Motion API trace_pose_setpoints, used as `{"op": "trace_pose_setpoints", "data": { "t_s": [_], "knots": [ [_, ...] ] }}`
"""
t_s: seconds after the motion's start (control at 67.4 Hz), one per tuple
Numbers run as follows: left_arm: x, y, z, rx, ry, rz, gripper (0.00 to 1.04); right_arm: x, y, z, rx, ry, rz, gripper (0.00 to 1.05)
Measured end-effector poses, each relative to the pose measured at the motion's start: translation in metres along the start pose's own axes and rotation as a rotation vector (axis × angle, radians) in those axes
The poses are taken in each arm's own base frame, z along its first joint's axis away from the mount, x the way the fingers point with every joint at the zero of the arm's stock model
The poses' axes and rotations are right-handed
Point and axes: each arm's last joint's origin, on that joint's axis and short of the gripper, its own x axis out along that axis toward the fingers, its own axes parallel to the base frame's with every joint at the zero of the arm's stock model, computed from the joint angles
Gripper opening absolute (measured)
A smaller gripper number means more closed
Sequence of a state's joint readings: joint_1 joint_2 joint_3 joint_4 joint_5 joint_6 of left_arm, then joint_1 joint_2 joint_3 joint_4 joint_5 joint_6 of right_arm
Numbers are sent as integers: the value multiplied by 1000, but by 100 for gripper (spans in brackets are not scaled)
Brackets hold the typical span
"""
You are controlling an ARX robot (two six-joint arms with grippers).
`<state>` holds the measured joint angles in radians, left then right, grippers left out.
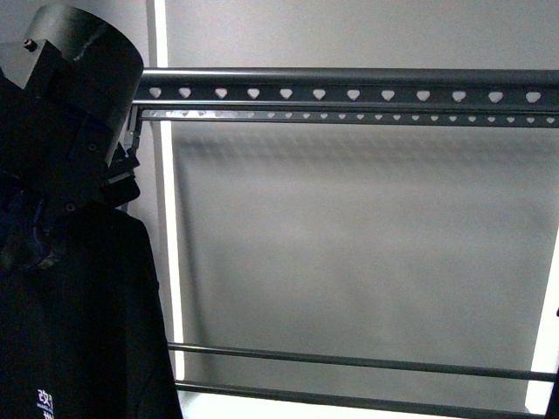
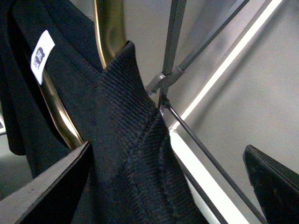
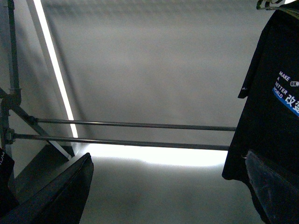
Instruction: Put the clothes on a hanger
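**Grey wall behind, shirt up at the rack's end, both grippers wide open**

A plain grey wall with a bright vertical strip fills the background. The rack runs across it, heart-shaped holes along its top rail.

The left gripper has its fingers spread wide and clamped on nothing. The black T-shirt hangs in the gap between them, its ribbed collar brushing one finger and well apart from the other. A brass-coloured coat hanger sits inside the neckline beyond the fingertips, past a small white label.

The right gripper is just as wide open and empty. The rack's lower bars lie out beyond its fingers, and the shirt's printed front is off to one side of them.

The step in hand looks like the release, since the shirt seems to hang by itself near the rail's left end. Whether its hook is truly over the rail is not shown. The next move likely calls for drawing the left fingers straight back off the collar without snagging the fabric, or for regripping if the hook is not seated.
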<state>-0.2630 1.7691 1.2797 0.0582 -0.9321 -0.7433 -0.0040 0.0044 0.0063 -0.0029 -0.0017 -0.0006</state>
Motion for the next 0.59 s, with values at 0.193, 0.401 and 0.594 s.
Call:
{"op": "trace_pose_setpoints", "data": {
  "t_s": [0.193,0.401,0.594],
  "knots": [
    [11,-8,-7,9,39,25,64,0,0,0,0,0,0,97],
    [12,-9,-6,-4,30,13,24,0,0,0,0,0,0,97],
    [14,-2,-7,-20,40,-6,5,0,0,0,0,0,0,97]
  ]
}}
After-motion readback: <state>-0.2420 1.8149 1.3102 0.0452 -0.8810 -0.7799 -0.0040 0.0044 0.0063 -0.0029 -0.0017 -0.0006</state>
